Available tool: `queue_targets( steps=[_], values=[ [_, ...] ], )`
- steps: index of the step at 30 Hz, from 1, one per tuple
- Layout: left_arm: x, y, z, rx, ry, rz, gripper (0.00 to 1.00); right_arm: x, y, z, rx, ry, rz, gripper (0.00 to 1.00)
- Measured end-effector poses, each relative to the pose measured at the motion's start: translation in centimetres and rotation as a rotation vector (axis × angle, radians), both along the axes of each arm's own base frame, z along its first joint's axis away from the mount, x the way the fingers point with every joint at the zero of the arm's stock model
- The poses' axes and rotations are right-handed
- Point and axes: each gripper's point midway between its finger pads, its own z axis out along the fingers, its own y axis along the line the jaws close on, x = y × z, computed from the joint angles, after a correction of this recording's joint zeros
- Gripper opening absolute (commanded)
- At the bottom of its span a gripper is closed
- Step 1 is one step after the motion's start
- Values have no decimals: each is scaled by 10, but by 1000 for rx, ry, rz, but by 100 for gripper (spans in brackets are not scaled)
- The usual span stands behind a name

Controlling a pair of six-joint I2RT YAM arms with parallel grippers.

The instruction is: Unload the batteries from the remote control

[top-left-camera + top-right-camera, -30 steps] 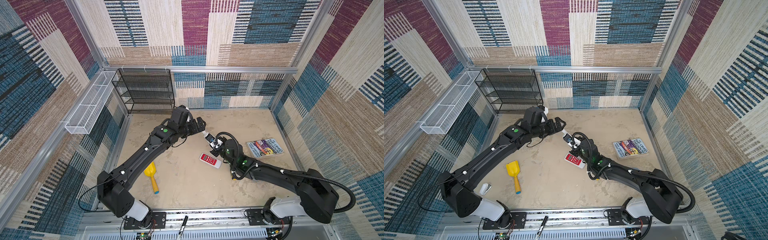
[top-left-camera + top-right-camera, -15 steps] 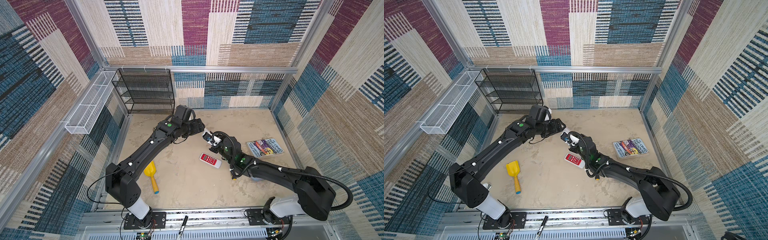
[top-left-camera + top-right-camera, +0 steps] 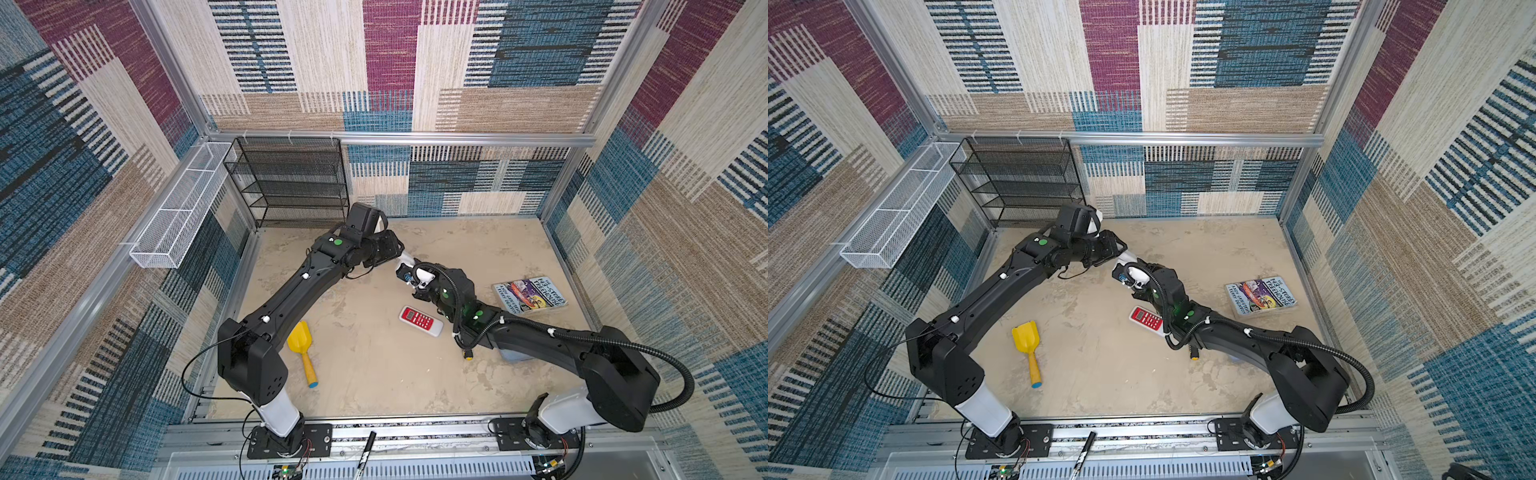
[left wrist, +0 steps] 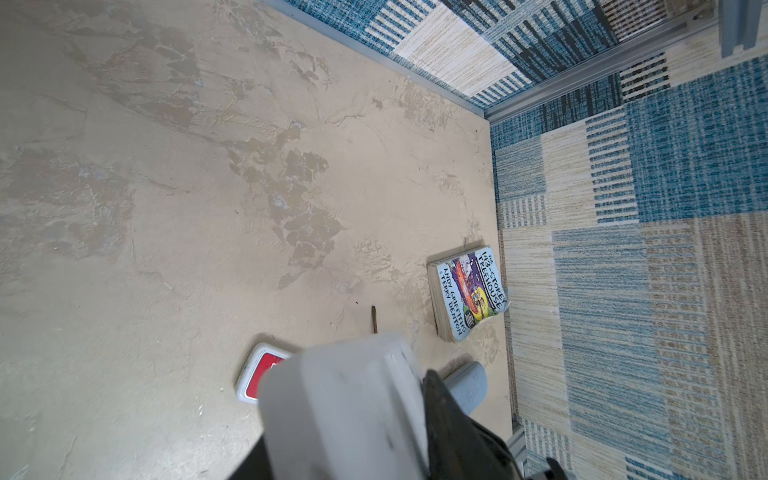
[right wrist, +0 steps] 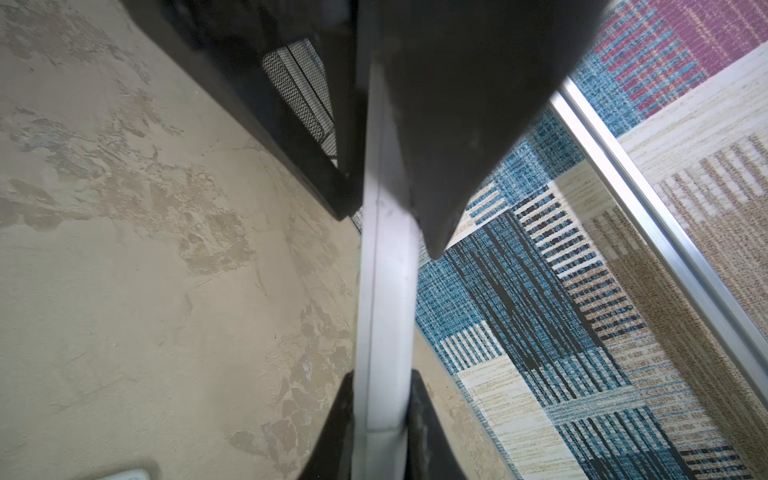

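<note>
Remaining unseen, the batteries are being presumed to sit inside the white remote (image 5: 386,311), which is being held aloft near the centre of both top views, its lower-right end being clamped by the right gripper (image 5: 384,399). The left gripper (image 3: 399,257), spread wide a second ago, is being closed round the upper-left end, though whether it is already pinching cannot be told; a handover from the right gripper to the left is being set up. Below it, the red-faced remote (image 3: 420,321) is being left lying where it was.

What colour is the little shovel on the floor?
Yellow shovel, with an orange handle and blue tip. Best seen in a top view.
</note>
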Motion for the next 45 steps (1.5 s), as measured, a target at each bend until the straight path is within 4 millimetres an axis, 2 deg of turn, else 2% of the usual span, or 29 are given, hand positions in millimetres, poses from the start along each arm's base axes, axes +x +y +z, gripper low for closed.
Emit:
queue_targets(
  steps=[8, 10, 14, 22, 31, 35, 39, 43, 45],
  values=[
    [5, -9, 10, -147, 48, 49, 10, 5, -4, 4, -24, -25, -35, 20],
    [6, -10, 11, -174, 60, 58, 0, 5, -5, 5, -31, -30, -40, 21],
    [6, -8, 10, -183, 54, 55, 0, 6, -4, 6, -43, -37, -37, 27],
    [2, -3, 1, -149, 9, 1, 0, 2, 3, 7, -42, -32, 16, 62],
    [-2, 13, -6, -144, -54, 3, 0, -7, 2, 22, 47, -24, 42, 89],
    [-2, 26, -17, -139, -61, 20, 0, -10, -10, 36, 166, 22, 52, 95],
    [-6, 33, -24, -178, -91, 17, 0, -5, -27, 46, 341, 134, 39, 96],
    [-14, 36, -36, -232, -96, 25, 0, 5, -34, 45, 519, 307, 16, 95],
    [-18, 37, -37, -263, -99, 32, 0, 7, -31, 39, 599, 408, 17, 94]
  ],
)
